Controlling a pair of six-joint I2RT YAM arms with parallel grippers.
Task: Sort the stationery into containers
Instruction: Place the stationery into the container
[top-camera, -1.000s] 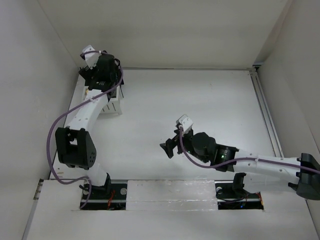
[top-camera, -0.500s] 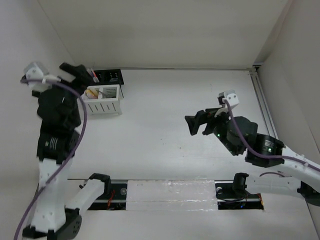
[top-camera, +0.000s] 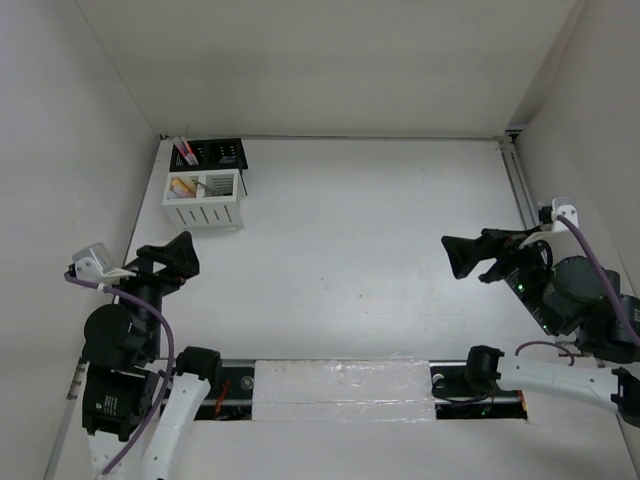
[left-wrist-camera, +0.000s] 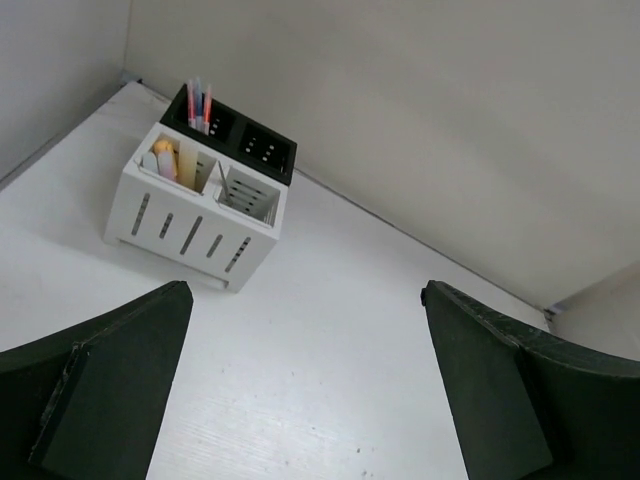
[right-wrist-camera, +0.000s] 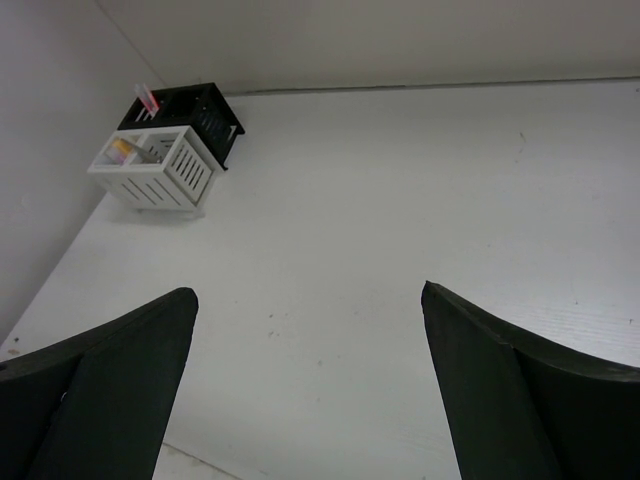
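Evidently light and stiff, the pens stand in the black mesh holder, markers in the white organizer, best pinched mid-barrel; left end effector and right end effector hang released.

Not much else around, really. Everything sits on a plain white table with a faint wood-grain texture, and the right wrist view picks up a few tiny dark specks on it. It's boxed in by off-white panels: a back wall, a left wall and a right wall. A thin metal rail runs along the table's right edge. At the near edge there's a black track with a shiny whitish cover strip over its middle part, and a white ledge in front of it.
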